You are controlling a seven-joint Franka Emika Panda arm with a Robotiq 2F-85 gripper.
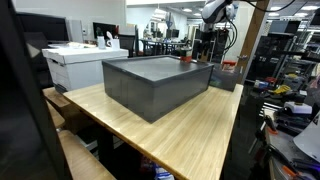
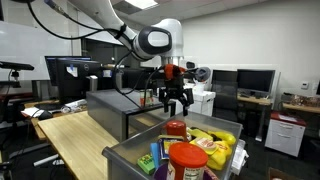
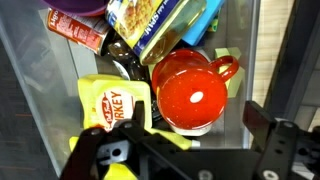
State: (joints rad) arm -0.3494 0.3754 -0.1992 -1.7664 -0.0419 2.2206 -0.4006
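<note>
Several packs crowd the bin (image 2: 125, 155); left of the red mug (image 3: 192, 92) lies a soft yellow pouch (image 3: 112, 103), light and crumply. Gripper (image 3: 190, 150) hangs spread above. Mug looks rigid, slick; its handle suits pinching.

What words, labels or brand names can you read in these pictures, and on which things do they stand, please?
"TURKEY", partly cut off at its left: on the yellow packet in the wrist view.
Print on the blue and yellow box: blurred, not readable.
Label on the red-lidded jar in an exterior view: too small to read.
Red mug: no text shows.
</note>
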